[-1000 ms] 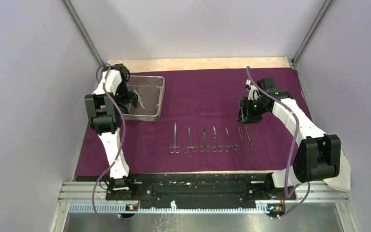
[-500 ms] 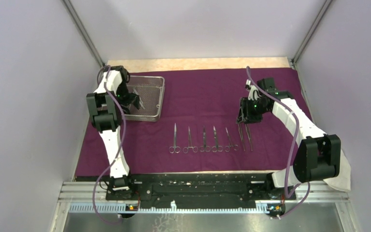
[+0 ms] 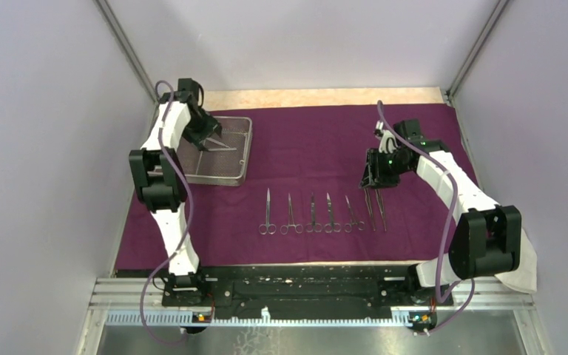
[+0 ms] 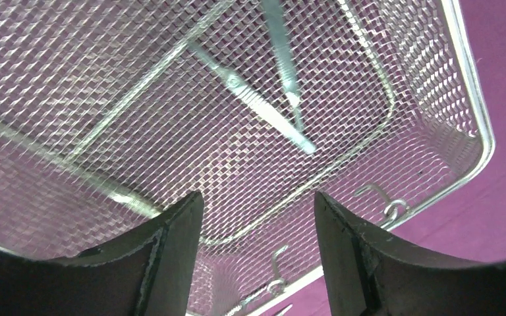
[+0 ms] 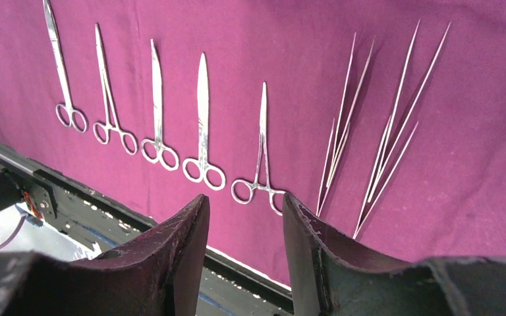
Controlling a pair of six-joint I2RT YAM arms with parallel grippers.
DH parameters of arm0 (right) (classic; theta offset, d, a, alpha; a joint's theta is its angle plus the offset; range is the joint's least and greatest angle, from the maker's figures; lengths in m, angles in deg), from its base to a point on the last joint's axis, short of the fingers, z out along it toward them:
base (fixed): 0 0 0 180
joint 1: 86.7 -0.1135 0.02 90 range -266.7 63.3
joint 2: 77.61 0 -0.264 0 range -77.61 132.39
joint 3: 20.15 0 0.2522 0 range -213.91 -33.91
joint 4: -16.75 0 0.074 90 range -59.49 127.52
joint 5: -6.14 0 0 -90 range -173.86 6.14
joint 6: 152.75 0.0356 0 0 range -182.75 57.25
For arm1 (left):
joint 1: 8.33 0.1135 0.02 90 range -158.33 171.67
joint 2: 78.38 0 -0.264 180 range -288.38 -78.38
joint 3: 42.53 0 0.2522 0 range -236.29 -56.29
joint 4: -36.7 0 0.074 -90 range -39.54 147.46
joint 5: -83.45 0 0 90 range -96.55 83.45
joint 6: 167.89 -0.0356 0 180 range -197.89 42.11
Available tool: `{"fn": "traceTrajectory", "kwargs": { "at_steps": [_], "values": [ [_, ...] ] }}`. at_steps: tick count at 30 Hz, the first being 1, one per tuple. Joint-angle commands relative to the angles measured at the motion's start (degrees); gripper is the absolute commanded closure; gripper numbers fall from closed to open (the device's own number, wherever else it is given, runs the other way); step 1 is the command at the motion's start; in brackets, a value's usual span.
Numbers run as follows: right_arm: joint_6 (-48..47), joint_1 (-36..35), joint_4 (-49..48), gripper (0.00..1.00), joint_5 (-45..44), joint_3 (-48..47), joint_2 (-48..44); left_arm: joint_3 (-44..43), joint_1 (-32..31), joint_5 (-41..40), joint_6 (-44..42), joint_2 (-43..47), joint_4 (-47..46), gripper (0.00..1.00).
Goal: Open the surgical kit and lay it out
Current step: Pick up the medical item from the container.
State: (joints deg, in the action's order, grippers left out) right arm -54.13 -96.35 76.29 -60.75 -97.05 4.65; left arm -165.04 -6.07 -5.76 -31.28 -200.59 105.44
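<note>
Left gripper (image 3: 211, 137) hangs over the far part of the wire-mesh tray (image 3: 249, 148), its jaws spread wide with nothing between them. In the left wrist view the left gripper (image 4: 257, 197) has only bare mesh in the gap, and two slim steel instruments (image 4: 267, 112) lie on the tray floor (image 4: 477, 99) just past the fingertips, meeting at their points in a narrow V. The fingers do not touch the mesh floor.

Right gripper (image 3: 374, 181) sits over the right half of the purple cloth (image 3: 318, 140), just far of the laid-out row. Its jaws stand at a narrower gap and hold nothing. In its own wrist view the right gripper (image 5: 244, 197) is clear of every tool.

The tray rests on the cloth's far left corner. The cloth is spread flat over most of the table (image 3: 303, 97). On its near middle, five ring-handled instruments (image 3: 313, 214) lie side by side, handles toward the near edge, and two tweezers (image 3: 375, 210) lie just to their right. The wrist view shows the same ring-handled instruments (image 5: 203, 118) and tweezers (image 5: 395, 118) apart from one another.

A white cloth (image 3: 525, 274) lies at the near right corner, beside the right arm's elbow.
</note>
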Motion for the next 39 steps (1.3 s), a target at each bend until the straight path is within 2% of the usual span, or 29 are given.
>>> {"fn": "traceTrajectory", "kwargs": {
  "at_steps": [1, 3, 7, 16, 25, 28, 35, 39],
  "values": [
    [0.5, -0.4, -1.4, 0.55, 1.8, 0.8, -0.4, -2.2, 0.9, -7.0, 4.9, 1.6, 14.2, 0.35],
    [0.5, -0.4, -1.2, 0.55, 1.8, 0.7, -0.5, -4.6, 1.2, -7.9, 8.7, -1.0, 21.4, 0.38],
    [0.6, -0.3, -1.2, 0.55, 1.7, 0.7, -0.9, -5.7, 2.0, -7.7, 11.3, -4.7, 25.8, 0.40],
    [0.6, -0.4, -0.9, 0.55, 0.7, 0.9, -1.3, -3.1, 2.7, -3.1, 15.6, -7.8, 26.0, 0.43],
    [0.3, 0.0, -0.3, 0.55, -0.1, 0.3, -1.7, 1.5, 3.2, -1.1, 17.1, -9.1, 18.9, 0.41],
    [0.2, 0.2, 0.1, 0.55, -0.3, -0.1, -1.8, 1.3, 3.2, -1.9, 17.6, -9.2, 17.2, 0.48],
    [0.3, 0.3, 0.4, 0.56, -0.5, -0.7, -2.0, 1.5, 3.1, -2.7, 19.1, -8.8, 16.5, 0.80],
    [0.6, 0.3, 0.1, 0.56, -0.1, -0.6, -2.3, -1.0, 3.1, -2.8, 18.5, -7.3, 16.3, 0.91]
  ]
}}
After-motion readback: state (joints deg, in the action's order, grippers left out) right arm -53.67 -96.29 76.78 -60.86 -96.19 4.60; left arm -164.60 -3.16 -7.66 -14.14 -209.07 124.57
